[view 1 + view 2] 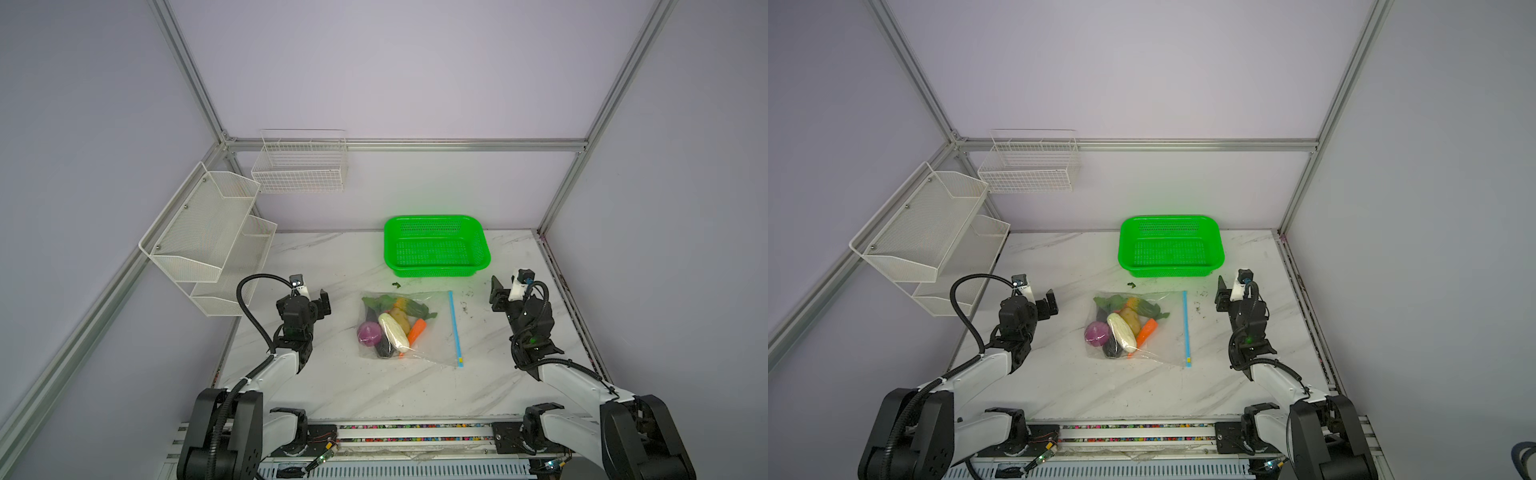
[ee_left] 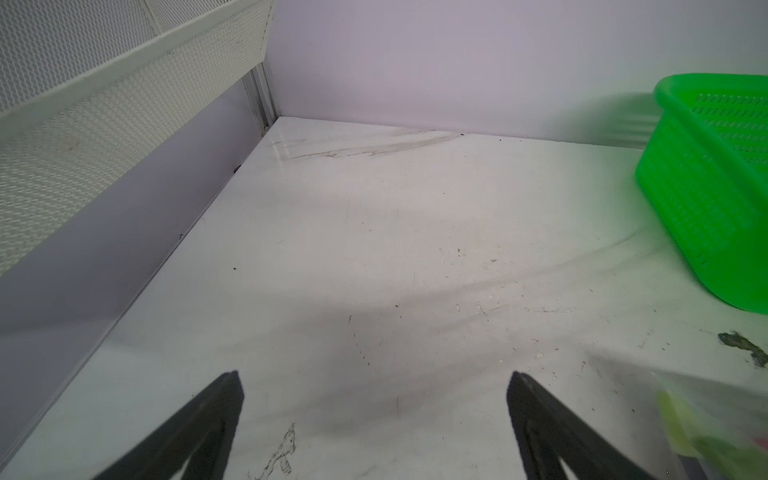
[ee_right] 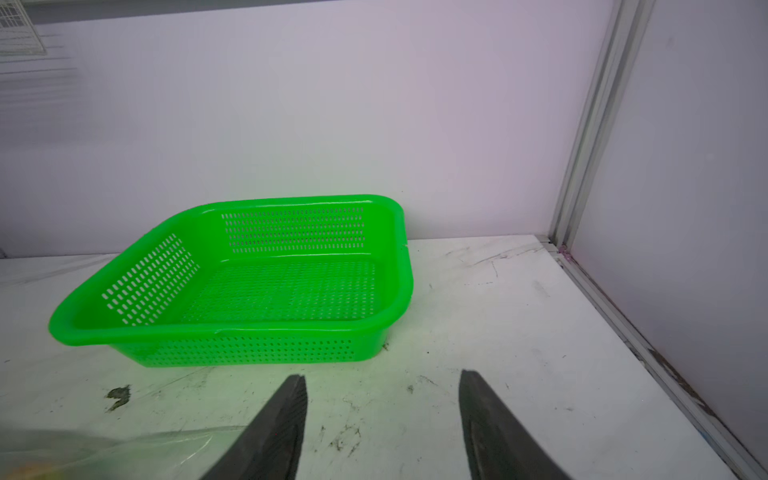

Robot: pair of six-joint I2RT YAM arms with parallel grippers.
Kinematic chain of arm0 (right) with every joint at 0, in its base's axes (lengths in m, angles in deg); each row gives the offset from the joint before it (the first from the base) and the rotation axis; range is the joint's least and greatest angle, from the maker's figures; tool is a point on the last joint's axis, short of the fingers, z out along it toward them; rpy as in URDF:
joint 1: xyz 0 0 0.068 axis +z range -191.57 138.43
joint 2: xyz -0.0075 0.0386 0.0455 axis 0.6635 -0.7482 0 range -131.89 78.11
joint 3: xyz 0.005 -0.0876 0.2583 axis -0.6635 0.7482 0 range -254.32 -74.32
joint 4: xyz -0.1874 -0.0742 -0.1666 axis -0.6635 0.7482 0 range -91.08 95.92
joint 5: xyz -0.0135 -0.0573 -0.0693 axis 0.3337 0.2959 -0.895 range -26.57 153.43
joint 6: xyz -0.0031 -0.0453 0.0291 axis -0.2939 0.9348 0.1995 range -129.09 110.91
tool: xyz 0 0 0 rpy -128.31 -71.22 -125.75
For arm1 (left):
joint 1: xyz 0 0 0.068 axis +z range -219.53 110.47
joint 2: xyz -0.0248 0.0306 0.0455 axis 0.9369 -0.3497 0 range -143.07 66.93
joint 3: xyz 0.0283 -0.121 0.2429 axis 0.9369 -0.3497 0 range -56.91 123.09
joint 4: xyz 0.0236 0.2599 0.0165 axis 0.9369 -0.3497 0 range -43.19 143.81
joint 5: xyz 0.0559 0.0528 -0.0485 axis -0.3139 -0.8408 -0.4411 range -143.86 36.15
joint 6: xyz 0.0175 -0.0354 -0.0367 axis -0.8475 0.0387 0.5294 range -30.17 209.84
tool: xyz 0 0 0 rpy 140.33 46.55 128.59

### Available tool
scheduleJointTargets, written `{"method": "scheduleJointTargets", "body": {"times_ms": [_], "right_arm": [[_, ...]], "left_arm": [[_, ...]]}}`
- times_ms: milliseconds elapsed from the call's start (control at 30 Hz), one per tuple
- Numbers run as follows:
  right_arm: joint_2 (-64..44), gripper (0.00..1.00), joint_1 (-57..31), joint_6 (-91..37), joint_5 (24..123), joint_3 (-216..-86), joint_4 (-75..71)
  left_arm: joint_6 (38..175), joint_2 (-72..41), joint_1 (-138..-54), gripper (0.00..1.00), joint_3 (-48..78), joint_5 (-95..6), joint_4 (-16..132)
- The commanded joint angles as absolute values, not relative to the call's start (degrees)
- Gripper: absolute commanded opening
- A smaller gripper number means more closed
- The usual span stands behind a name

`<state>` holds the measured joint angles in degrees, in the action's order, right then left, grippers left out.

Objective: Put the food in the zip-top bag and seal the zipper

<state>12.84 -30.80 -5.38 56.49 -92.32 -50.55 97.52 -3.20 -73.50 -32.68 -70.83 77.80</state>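
Shelving of white mesh (image 1: 199,232) is seen on the wall at 9 to 10 o'clock of the table (image 1: 353,386), and a white wire basket (image 1: 299,166) is hung on the back wall at 11 o'clock.

At 9 o'clock of the zip-top bag (image 1: 434,336) the left gripper (image 1: 323,303) is held off the bag. In the left wrist view its fingers (image 2: 224,399) are spread wide, with only bare table seen between them.

The bag is laid flat near the middle of the table, apart from both grippers. The food (image 1: 392,324) is bunched inside it toward the 9 o'clock side. A purple onion (image 1: 369,332) is seen at the pile's 8 o'clock. A dark eggplant (image 1: 384,348) is partly covered by a white oblong (image 1: 392,330). A potato (image 1: 401,318) lies beside the oblong, an orange carrot (image 1: 417,329) at 4 o'clock and greens (image 1: 382,301) at 12 o'clock.

The zipper (image 1: 455,328) runs straight along the bag's 3 o'clock edge, and its yellow slider tab (image 1: 460,357) is found at the 5 o'clock corner. Whether the seal is fully pressed cannot be told.

A green basket (image 1: 436,271) is set at 12 to 1 o'clock of the bag, near the back wall. A small green scrap (image 1: 396,285) lies between the basket and the bag.

At 3 o'clock of the bag the right gripper (image 1: 496,291) is held clear of the zipper. In the right wrist view its fingers (image 3: 286,415) are parted, and nothing is pinched between them.
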Motion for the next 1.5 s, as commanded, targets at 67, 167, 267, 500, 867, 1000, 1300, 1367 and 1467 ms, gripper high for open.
{"method": "scheduleJointTargets", "body": {"times_ms": [67,167,267,500,867,1000,1300,1367,1467], "right_arm": [[3.68,0.62,-31.37,-0.12,50.16,-91.68,-69.19],[-1.42,0.62,-32.02,-0.3,51.63,-91.61,-74.95],[-6.55,0.61,-32.49,-0.65,53.0,-92.65,-79.68],[-16.59,0.59,-33.63,-2.68,55.66,-95.14,-85.26],[-24.13,0.6,-35.14,-5.04,56.44,-96.39,-89.47],[-24.37,0.8,-35.84,-6.16,57.02,-99.74,-83.46],[-24.56,0.97,-36.12,-4.99,57.19,-102.6,-77.68],[-24.59,0.97,-36.12,-4.95,57.28,-102.79,-77.28],[-24.77,0.97,-36.12,-5.1,57.45,-102.9,-77.26]], "left_arm": [[95.28,-7.61,-72.39,1.0,-34.21,-71.32,88.26],[94.32,-10.2,-71.58,1.0,-33.64,-70.32,91.36],[92.62,-12.05,-70.91,1.0,-32.78,-69.31,92.94],[93.54,-16.22,-68.31,1.0,-33.17,-65.14,96.7],[94.52,-20.65,-67.85,1.0,-34.36,-66.25,102.43],[93.76,-21.61,-67.95,1.0,-34.93,-66.37,105.09],[93.11,-23.59,-68.03,1.0,-35.89,-66.2,109.96],[92.94,-23.69,-68.04,1.0,-35.64,-66.25,109.69],[93.0,-23.53,-68.03,1.0,-35.7,-66.24,109.68]]}}
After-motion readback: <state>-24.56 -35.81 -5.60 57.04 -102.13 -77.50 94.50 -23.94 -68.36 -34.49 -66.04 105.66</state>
